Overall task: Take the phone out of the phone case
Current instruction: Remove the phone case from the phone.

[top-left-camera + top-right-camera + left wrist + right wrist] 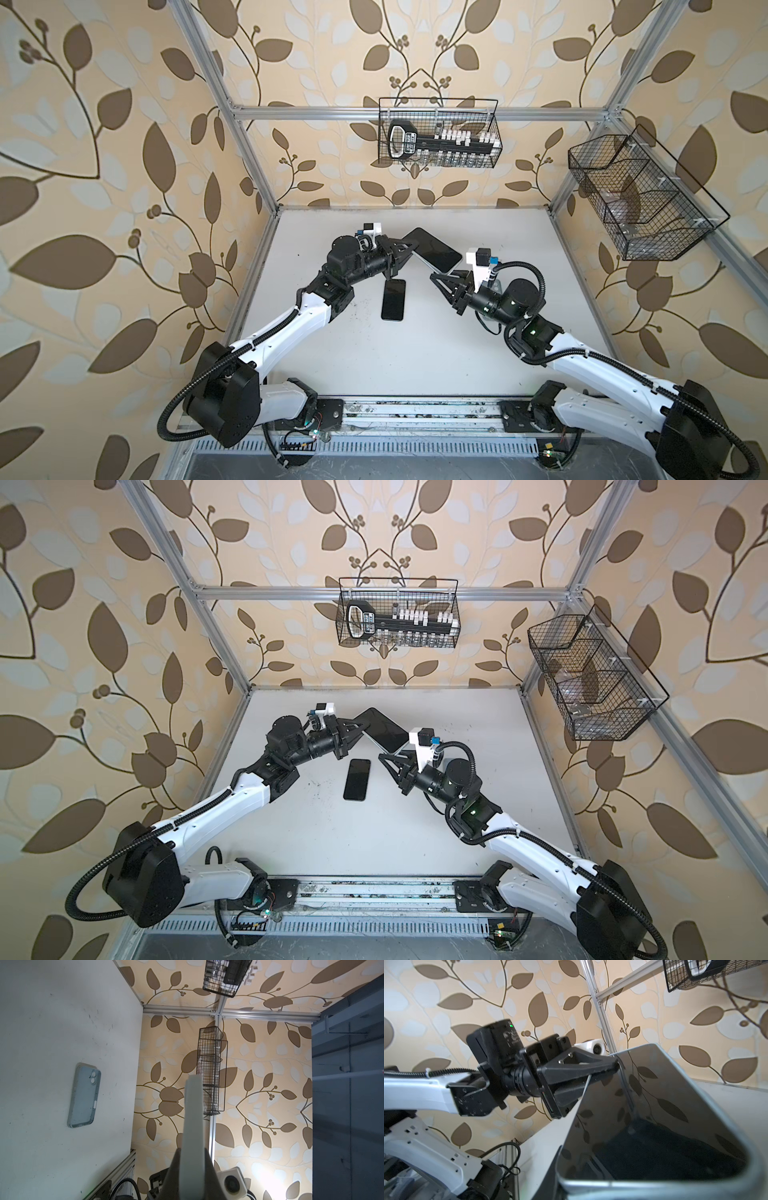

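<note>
The phone [436, 249] [384, 728], with its dark glossy screen up, is held tilted above the back of the table, still inside its pale phone case [193, 1115]. The case's rim [654, 1188] frames the screen [664, 1115]. My left gripper [409, 248] [360, 728] [192, 1151] is shut on the case's far corner, and its black fingers [608, 1064] pinch the edge there. My right gripper [442, 274] [388, 755] sits at the phone's near end. One finger [552, 1172] shows beside the corner and the other is hidden, so its hold is unclear.
A bare black phone [393, 300] [357, 779] lies flat on the white table [374, 353] below the left gripper. A pale bluish case or cased phone [84, 1095] lies on the table. Wire baskets hang on the back wall [440, 133] and the right wall [636, 199].
</note>
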`<state>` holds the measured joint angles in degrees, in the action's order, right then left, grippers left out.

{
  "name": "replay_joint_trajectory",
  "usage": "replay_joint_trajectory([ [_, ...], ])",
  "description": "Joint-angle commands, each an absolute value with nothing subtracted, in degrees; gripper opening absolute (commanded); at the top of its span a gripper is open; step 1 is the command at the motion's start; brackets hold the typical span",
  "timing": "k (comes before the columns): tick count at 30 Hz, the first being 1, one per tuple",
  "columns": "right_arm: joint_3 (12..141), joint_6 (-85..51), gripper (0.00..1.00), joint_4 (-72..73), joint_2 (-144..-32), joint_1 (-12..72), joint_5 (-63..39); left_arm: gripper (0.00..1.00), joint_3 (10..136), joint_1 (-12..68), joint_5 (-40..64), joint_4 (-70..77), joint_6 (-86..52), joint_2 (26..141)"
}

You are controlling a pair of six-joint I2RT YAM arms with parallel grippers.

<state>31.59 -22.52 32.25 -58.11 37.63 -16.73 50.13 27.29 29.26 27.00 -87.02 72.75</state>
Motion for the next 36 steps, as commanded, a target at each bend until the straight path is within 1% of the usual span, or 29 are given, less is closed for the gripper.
replay_joint_trajectory([
  [1, 30.21, -15.02, 0.25, 28.18, -56.38, 36.47, -17.30, 0.00, 53.35, 24.79, 22.72, 29.29, -89.35, 71.19],
  [8, 30.85, -14.74, 0.26, 26.28, -56.29, 35.84, -17.45, 0.00, 53.53, 24.77, 23.03, 30.41, -89.75, 71.81],
  [15, 29.88, -20.70, 0.28, 27.60, -55.23, 33.84, -20.02, 0.00, 53.17, 24.69, 23.20, 32.27, -89.90, 72.49],
  [19, 30.58, -25.79, 0.36, 24.99, -53.69, 30.85, -22.48, 0.00, 53.43, 24.21, 24.82, 33.93, -89.04, 73.25],
  [26, 31.16, -34.67, 0.58, 23.69, -49.60, 23.12, -29.97, 0.00, 54.67, 22.27, 32.02, 39.50, -86.11, 75.56],
  [29, 32.62, -36.16, 0.61, 20.61, -49.14, 20.19, -32.47, 0.00, 56.41, 21.72, 36.41, 41.02, -84.29, 76.62],
  [32, 32.79, -37.22, 0.63, 19.82, -48.58, 17.73, -33.86, 0.00, 58.00, 21.57, 39.66, 39.51, -81.45, 76.91],
  [35, 32.70, -38.58, 0.72, 20.10, -48.58, 15.34, -35.52, 0.00, 59.42, 21.53, 42.55, 37.71, -78.01, 76.66],
  [36, 32.74, -39.11, 0.73, 20.10, -48.77, 14.50, -36.17, 0.00, 60.16, 21.53, 43.78, 36.79, -76.66, 76.61],
])
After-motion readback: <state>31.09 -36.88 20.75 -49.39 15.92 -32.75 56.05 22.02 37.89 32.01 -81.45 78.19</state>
